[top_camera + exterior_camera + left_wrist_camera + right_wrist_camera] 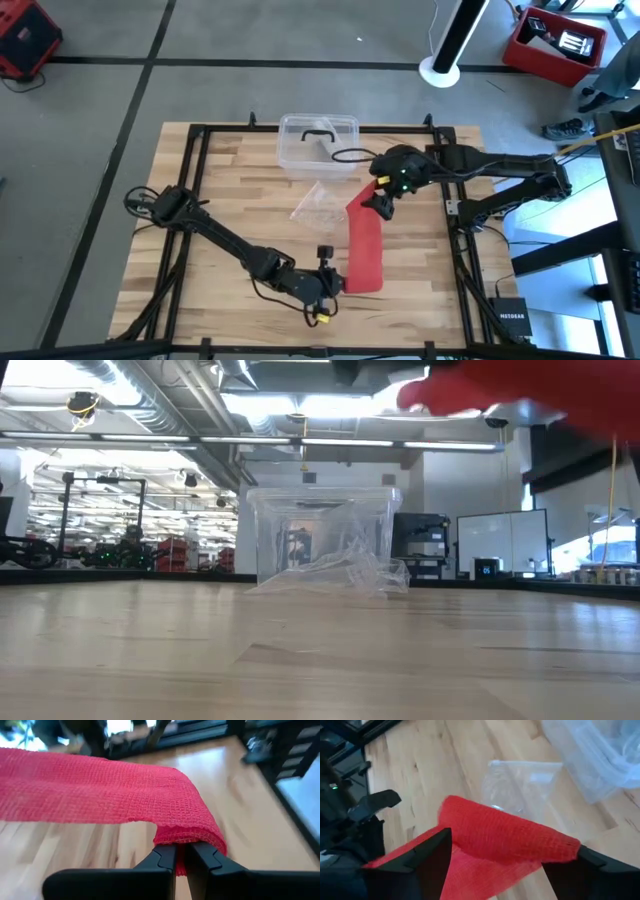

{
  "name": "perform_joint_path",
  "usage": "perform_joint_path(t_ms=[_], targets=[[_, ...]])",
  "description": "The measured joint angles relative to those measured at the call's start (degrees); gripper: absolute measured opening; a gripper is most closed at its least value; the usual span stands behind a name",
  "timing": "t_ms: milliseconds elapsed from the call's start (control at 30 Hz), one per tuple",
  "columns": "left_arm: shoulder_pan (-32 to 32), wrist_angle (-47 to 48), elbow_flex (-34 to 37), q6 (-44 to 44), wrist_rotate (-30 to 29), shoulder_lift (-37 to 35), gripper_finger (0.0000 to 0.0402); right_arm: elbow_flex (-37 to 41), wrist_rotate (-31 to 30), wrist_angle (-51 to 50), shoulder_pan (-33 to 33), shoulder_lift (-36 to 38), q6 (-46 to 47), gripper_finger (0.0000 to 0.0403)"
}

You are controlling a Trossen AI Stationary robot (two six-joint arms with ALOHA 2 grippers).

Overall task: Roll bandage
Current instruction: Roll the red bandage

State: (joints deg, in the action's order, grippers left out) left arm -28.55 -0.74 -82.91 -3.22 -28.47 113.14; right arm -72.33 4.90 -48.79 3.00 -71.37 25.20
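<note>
The red bandage (365, 245) is a flat strip stretched between my two grippers, running from the table's middle toward its near edge. My left gripper (335, 282) is shut on its near end. My right gripper (372, 203) is at its far end, and its fingers stand wide apart with the strip's width between them (512, 844). In the low view the bandage (520, 390) shows as a red blur high above the table top. My left gripper pinches the bandage's near end (181, 866) between its two fingers, where the cloth is folded over into more than one layer. The strip runs away from the fingers, lifted off the wood. My right gripper has one finger (432, 852) on each long edge of the bandage's far end (510, 832), lying across the strip. The cloth is folded over there and arches slightly between the fingers. It is clear of the table.
A clear plastic box (318, 145) with a black handle stands at the table's far middle. A crumpled clear plastic bag (320, 205) lies in front of it, just left of the bandage's far end. Bare wood lies left and right of the strip.
</note>
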Motion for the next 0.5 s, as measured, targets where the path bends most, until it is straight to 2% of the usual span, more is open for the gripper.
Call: perform_joint_path(t_ms=[233, 500], targets=[[0.49, -1.7, -0.02, 0.97, 0.05, 0.0, 0.0013, -5.54, -0.82, -4.35, 0.03, 0.42, -0.23, 0.0287], [2.02, 1.61, 0.02, -4.19, 0.13, 0.0, 0.0013, -3.86, -2.39, -9.77, -0.03, 0.42, -0.15, 0.0287]])
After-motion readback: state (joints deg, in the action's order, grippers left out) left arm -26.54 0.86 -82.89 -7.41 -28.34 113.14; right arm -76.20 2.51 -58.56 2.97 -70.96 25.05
